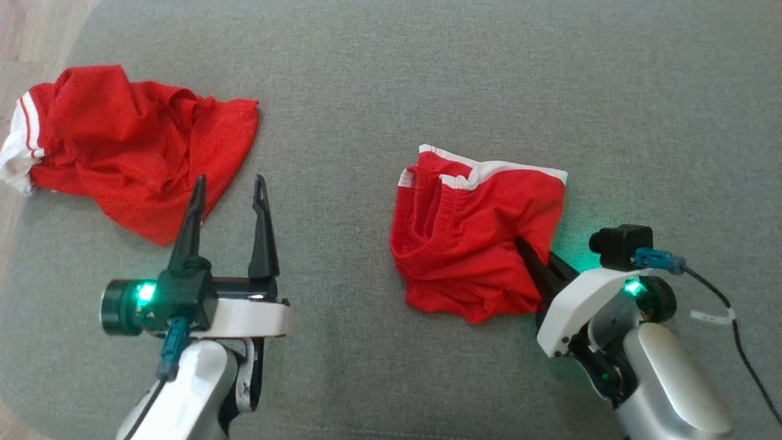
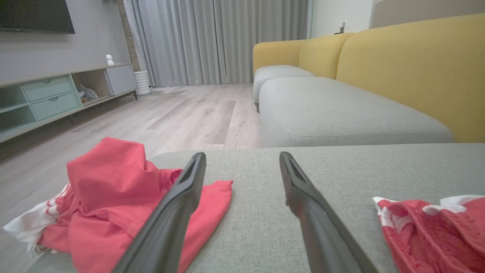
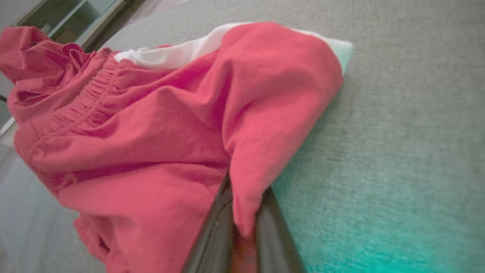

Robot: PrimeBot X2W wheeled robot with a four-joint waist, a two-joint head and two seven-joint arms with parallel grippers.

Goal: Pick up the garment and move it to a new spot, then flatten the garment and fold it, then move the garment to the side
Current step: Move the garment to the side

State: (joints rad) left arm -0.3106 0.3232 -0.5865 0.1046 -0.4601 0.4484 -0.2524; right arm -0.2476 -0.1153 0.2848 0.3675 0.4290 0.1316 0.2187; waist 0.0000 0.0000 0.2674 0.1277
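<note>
The garment is a crumpled pair of red shorts with white trim, lying right of centre on the grey cushion. My right gripper reaches in from the lower right and is shut on a fold at the garment's right edge. The right wrist view shows that red fold pinched between the two fingers of the right gripper. My left gripper stands open over bare cushion, holding nothing. In the left wrist view the left gripper is wide open, with the garment at the lower right.
A second red garment with white striped trim lies crumpled at the cushion's left edge, just beyond my left fingers. Past the cushion's far edge are wooden floor, a yellow sofa and a low cabinet. A black cable trails from my right wrist.
</note>
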